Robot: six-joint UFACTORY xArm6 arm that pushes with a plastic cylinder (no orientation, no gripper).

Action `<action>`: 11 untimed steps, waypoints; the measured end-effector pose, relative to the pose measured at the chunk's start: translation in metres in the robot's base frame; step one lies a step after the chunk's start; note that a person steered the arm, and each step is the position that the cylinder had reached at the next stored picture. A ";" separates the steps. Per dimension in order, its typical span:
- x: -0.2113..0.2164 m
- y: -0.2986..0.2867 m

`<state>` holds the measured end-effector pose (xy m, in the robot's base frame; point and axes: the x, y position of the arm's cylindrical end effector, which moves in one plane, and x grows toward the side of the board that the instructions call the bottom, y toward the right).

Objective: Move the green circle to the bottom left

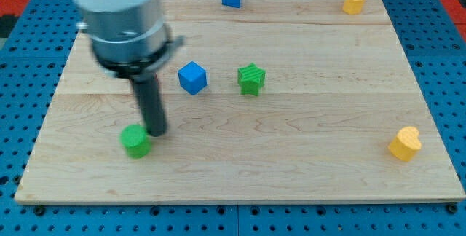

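My tip (156, 132) rests on the wooden board (306, 163), touching the upper right edge of the green circle (135, 141) in the lower left area. A rod, it grasps nothing. A blue cube (192, 77) and green star (251, 79) sit mid-board.

Grey-black cylinder; dark rod (151, 105)

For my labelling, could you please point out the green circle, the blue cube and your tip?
green circle (135, 141), camera view, top face.
blue cube (192, 77), camera view, front face.
my tip (156, 132), camera view, rod's very end.
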<state>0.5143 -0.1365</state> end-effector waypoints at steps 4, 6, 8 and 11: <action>0.023 -0.049; 0.023 -0.004; 0.022 0.134; -0.017 0.067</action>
<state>0.4970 -0.0693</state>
